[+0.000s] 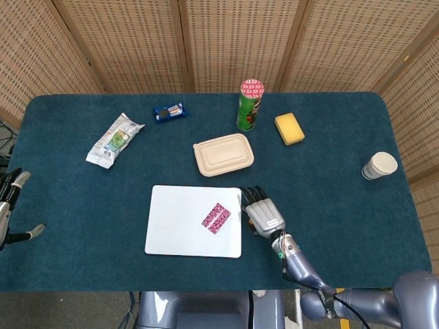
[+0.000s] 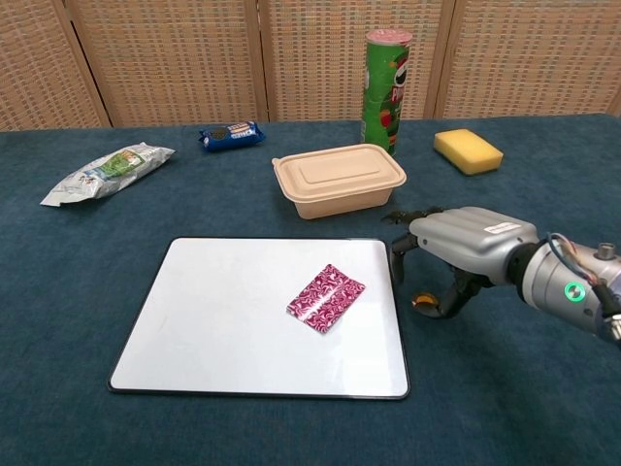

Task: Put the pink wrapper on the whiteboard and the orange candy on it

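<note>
The pink wrapper [image 1: 216,217] [image 2: 326,297] lies flat on the right half of the whiteboard [image 1: 178,223] [image 2: 213,320], free of both hands. The orange candy [image 2: 422,299] sits on the cloth just off the board's right edge. My right hand [image 1: 262,214] [image 2: 471,243] hangs low over it, curved fingers [image 2: 400,260] to its left and thumb at its right side. The thumb tip looks close to or touching the candy; the fingers stay apart from it. In the head view the hand partly hides the candy. My left hand [image 1: 12,205] shows partly at the far left edge, fingers apart, holding nothing.
A tan lidded box [image 1: 223,154] [image 2: 338,179] stands just behind the board. Further back are a green chip can [image 1: 250,104] [image 2: 386,78], a yellow sponge [image 1: 289,128] [image 2: 468,150], a blue cookie pack [image 1: 169,111] and a snack bag [image 1: 114,140]. A paper cup [image 1: 379,165] stands far right.
</note>
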`<state>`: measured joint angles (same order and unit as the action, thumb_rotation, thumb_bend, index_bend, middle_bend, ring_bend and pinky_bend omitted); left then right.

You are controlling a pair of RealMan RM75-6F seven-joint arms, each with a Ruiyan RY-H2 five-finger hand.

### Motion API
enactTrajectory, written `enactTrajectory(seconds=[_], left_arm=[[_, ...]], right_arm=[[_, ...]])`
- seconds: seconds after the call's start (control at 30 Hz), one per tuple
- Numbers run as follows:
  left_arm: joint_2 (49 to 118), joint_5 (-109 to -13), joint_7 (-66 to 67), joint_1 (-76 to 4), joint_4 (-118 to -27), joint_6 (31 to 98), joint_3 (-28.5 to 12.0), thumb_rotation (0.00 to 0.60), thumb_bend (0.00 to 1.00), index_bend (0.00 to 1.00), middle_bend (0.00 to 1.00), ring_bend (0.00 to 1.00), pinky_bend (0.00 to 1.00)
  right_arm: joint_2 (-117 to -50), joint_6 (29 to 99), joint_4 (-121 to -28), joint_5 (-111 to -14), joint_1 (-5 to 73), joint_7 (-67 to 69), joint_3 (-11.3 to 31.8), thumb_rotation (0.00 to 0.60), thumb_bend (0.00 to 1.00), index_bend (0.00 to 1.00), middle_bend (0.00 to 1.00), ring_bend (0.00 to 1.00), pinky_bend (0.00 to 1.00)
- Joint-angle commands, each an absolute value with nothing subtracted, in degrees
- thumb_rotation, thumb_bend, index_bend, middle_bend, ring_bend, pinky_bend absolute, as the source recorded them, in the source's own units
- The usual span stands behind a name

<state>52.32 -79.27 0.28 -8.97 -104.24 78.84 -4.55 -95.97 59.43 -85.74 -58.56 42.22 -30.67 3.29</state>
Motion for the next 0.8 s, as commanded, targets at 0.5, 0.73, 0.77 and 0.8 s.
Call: enactTrajectory(seconds=[0.5, 0.73, 0.77, 0.8], left_arm=[[52.32, -79.33, 0.35, -8.97, -104.25, 78.81, -4.45, 0.6, 0.0, 0.0, 0.0, 0.0, 0.0], [52.4, -79.38, 0.69, -9.04, -104.34, 78.73, -4.39, 0.6, 0.0, 0.0, 0.0, 0.0, 0.0], [52.41, -79.42, 0.74, -9.03, -104.35, 78.75, -4.37, 0.6, 0.0, 0.0, 0.0, 0.0, 0.0], [52.41, -79.44, 0.76, -9.01, -104.37, 78.79, -4.35, 0.6, 0.0, 0.0, 0.0, 0.0, 0.0]], right_arm=[[-98.28, 59.24, -80.74, -63.6, 39.62, -26.75, 2.74, 0.6, 0.39, 0.41, 0.0, 0.0, 0.02], [-97.86, 59.3, -80.32, -65.28, 38.77, -26.01, 2.54, 0.6, 0.39, 0.41, 0.0, 0.0, 0.02], [-97.89, 59.24, -80.03, -65.45, 38.63, -25.88, 2.58, 0.6, 0.39, 0.41, 0.0, 0.0, 0.02], [-97.92, 59.16, -79.81, -65.5, 38.53, -25.77, 2.64, 0.6, 0.39, 0.41, 0.0, 0.0, 0.02]])
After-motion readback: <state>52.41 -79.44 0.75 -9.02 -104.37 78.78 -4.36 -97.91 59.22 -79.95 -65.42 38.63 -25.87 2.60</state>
